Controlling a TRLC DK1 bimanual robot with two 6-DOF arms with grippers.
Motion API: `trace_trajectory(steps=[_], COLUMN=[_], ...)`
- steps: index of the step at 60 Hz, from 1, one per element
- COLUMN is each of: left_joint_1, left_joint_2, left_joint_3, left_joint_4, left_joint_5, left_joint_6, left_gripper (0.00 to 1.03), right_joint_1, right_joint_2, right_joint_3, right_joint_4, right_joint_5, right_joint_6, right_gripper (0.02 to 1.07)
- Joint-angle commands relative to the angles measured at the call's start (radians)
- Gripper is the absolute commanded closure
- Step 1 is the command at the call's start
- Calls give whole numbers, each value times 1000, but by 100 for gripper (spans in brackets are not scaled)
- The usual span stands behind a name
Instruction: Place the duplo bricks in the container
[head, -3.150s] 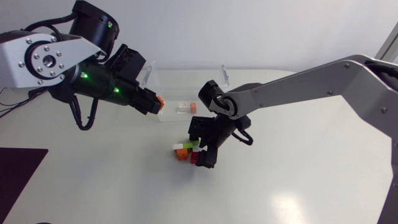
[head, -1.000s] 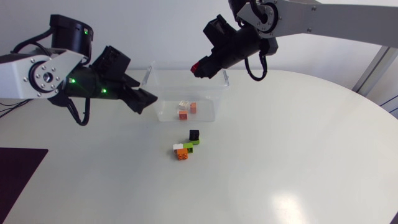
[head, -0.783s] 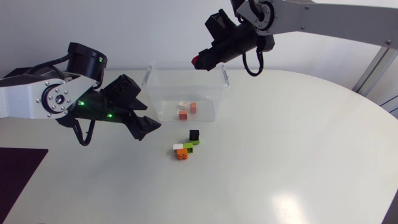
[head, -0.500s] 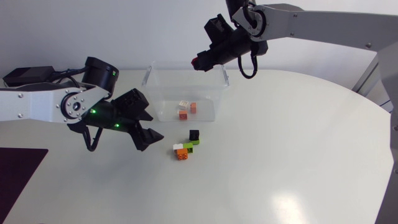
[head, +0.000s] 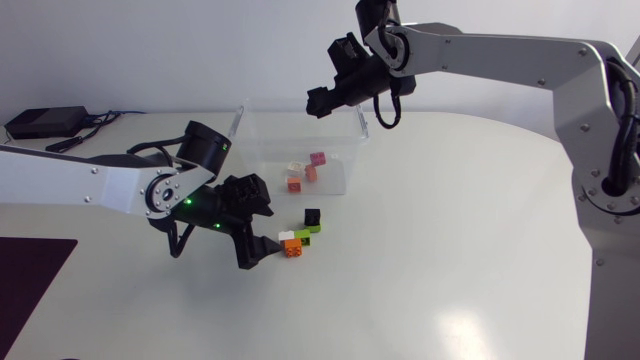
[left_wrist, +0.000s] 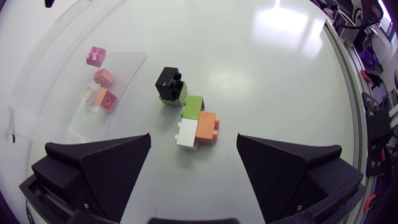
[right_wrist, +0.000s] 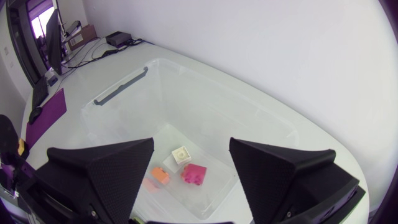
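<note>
Left arm (head: 90, 185), jaws spread wide, hovers with a white-and-orange duplo pair (left_wrist: 199, 129) between them on the worktop (head: 450, 260). The green brick (left_wrist: 193, 106) and black brick (left_wrist: 169, 84) sit just ahead, and a careless squeeze could knock them away. Right arm (head: 500, 50), jaws likewise spread and empty, hangs above the clear container (head: 270, 150), which holds a pink brick (right_wrist: 194, 175), a white cube (right_wrist: 180, 154) and orange pieces (right_wrist: 160, 176).

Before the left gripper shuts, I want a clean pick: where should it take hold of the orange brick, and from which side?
Probably grip the orange brick together with the white brick joined to it, one finger on each outer face. Come from the left gripper side: the green brick abuts their far end, and its open fingers stand wide enough.
</note>
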Motion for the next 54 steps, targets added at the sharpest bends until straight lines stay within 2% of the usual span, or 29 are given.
trace_trajectory(steps=[1,10,19,40,50,54], left_joint_1=[-8,-13,-13,-19,-36,-43], left_joint_2=[53,102,162,280,321,323], left_joint_3=[6,23,51,158,173,175], left_joint_4=[13,32,103,80,59,43], left_joint_5=[21,44,76,80,80,80], left_joint_6=[68,132,152,168,178,180], left_gripper=[7,7,7,7,18,26], right_joint_1=[-4,5,15,-2,-22,-27], right_joint_2=[-71,-181,-314,-543,-589,-598], right_joint_3=[-58,-182,-342,-641,-712,-728], right_joint_4=[9,16,41,65,68,75], right_joint_5=[1,-7,-20,-57,-74,-79], right_joint_6=[30,13,5,-33,-39,-39], right_gripper=[6,6,6,6,6,6])
